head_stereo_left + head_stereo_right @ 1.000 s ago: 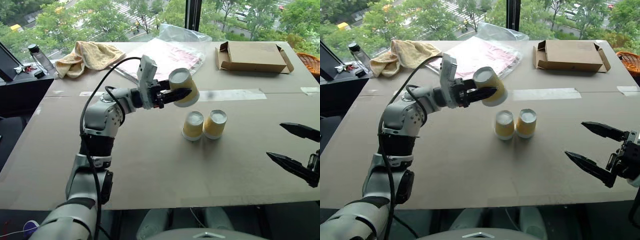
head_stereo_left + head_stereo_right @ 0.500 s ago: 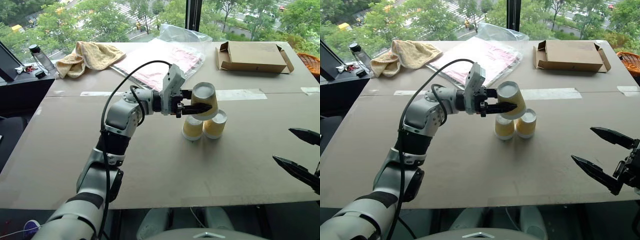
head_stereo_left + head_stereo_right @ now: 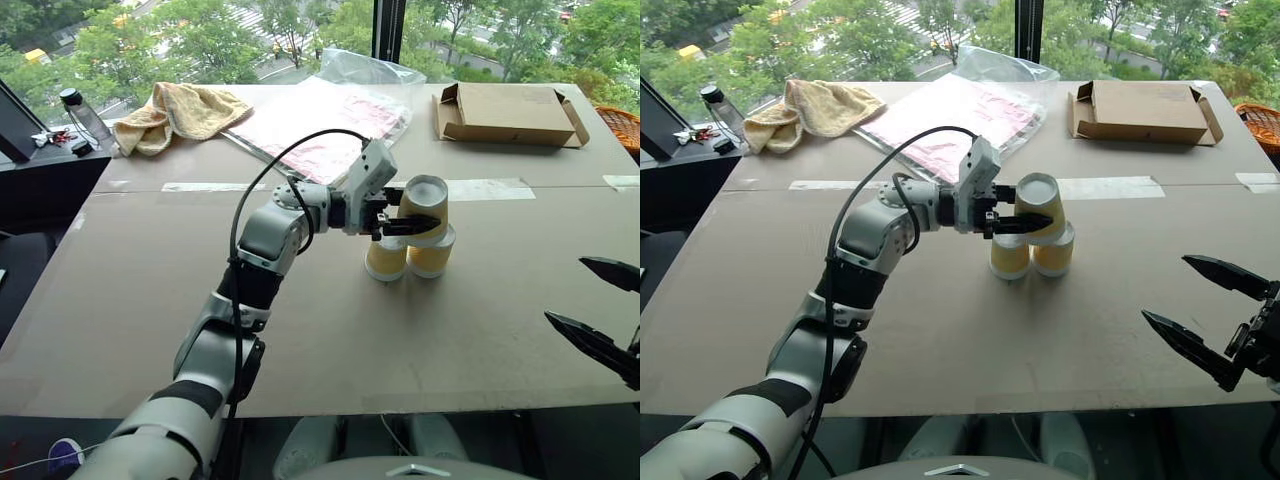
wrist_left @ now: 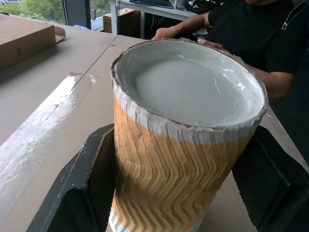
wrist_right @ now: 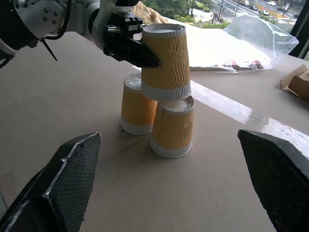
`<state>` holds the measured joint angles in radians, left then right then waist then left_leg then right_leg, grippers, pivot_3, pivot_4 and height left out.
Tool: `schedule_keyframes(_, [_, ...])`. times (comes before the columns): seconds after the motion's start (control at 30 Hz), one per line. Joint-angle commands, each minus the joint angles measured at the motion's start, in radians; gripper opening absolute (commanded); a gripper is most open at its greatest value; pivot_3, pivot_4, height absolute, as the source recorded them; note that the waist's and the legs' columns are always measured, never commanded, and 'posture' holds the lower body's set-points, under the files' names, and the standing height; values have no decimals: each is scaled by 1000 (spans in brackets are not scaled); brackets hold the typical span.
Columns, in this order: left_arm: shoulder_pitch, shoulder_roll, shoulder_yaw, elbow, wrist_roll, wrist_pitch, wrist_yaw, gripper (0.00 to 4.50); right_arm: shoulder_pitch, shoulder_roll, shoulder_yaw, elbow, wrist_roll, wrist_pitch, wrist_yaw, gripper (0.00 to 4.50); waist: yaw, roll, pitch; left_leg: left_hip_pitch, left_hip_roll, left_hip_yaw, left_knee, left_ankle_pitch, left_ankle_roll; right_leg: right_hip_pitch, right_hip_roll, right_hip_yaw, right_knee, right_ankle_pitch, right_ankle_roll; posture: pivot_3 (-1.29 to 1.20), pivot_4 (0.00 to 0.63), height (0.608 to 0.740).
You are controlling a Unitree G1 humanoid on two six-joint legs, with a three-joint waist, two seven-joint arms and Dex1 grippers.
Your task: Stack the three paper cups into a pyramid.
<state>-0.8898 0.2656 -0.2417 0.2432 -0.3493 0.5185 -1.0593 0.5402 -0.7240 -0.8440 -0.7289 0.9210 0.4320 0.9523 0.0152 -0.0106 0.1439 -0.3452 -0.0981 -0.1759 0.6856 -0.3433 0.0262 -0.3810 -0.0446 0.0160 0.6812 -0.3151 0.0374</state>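
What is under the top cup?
The top cup sits upside down on two more upside-down paper cups standing side by side on the table. The left gripper flanks it. Whatever is inside them is covered.

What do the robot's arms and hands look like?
The left arm is made of silver-grey rounded shells with black joints, and a black cable loops over it to a small white box at the wrist. The left hand and right hand each have two black pointed fingers with a rough, dotted texture.
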Motion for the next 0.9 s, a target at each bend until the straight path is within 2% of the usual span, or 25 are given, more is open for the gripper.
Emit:
schedule_keyframes(0.03, [-27, -15, 5, 3, 11, -31, 0, 4487, 14, 11, -29, -30, 10, -19, -9, 4500, 0, 0, 0, 0, 0, 0, 0, 0, 0, 0, 0, 0, 0, 0, 0, 0, 150, 740])
schedule_keyframes(0.13, [-27, -18, 34, -19, -12, -14, 0, 4487, 21, 17, -28, -37, 11, -23, -13, 4500, 0, 0, 0, 0, 0, 0, 0, 0, 0, 0, 0, 0, 0, 0, 0, 0, 150, 740])
schedule_keyframes(0.33, [27, 77, 169, -165, -138, 106, -11, 4487, 19, 26, 9, -30, -11, -36, -15, 4500, -6, 0, 0, 0, 0, 0, 0, 0, 0, -1, 0, 1, 1, 0, 0, 0, 150, 740])
schedule_keyframes(0.53, [222, 202, 292, -386, -227, 200, 49, 4487, -15, 30, 60, 26, -38, -58, -2, 4500, -4, 2, -1, 1, 0, 0, 0, 0, 0, -1, 0, 1, 0, 0, 0, 0, 150, 740])
schedule_keyframes(0.67, [409, 234, 360, -496, -241, 124, 67, 4487, -54, 20, 94, 84, -56, -71, 19, 4500, 2, 2, -1, 1, 0, -1, 0, 0, 0, 0, 0, 0, 0, 0, 0, 0, 150, 740])
schedule_keyframes(0.9, [655, 299, 446, -551, -330, 97, 5, 4487, -124, -4, 137, 208, -127, -116, 71, 4500, 0, 3, -1, 1, 0, -1, -1, 0, 0, 0, 0, 0, 0, 0, 0, 0, 150, 740])
